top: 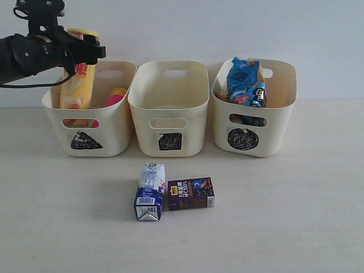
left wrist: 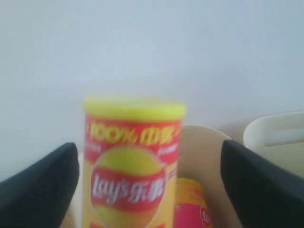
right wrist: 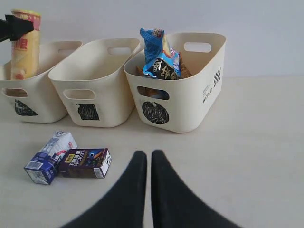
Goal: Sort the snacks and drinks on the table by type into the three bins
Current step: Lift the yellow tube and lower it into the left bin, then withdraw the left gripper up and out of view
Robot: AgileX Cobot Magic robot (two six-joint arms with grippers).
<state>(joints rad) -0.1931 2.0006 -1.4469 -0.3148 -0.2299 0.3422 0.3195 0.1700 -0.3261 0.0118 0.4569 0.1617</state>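
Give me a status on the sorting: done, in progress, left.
Done: the pink can is in the left bin; the blue-and-white bag sits in the right bin. In hand: the yellow can stands in the left bin, and the left gripper has its jaws open either side of its top. Left: the blue-and-white carton and purple carton lie on the table; the middle bin shows nothing inside.

Black jointed arm [top: 28,54], thin cable [top: 25,86], tapered pincer fingers [right wrist: 135,190]
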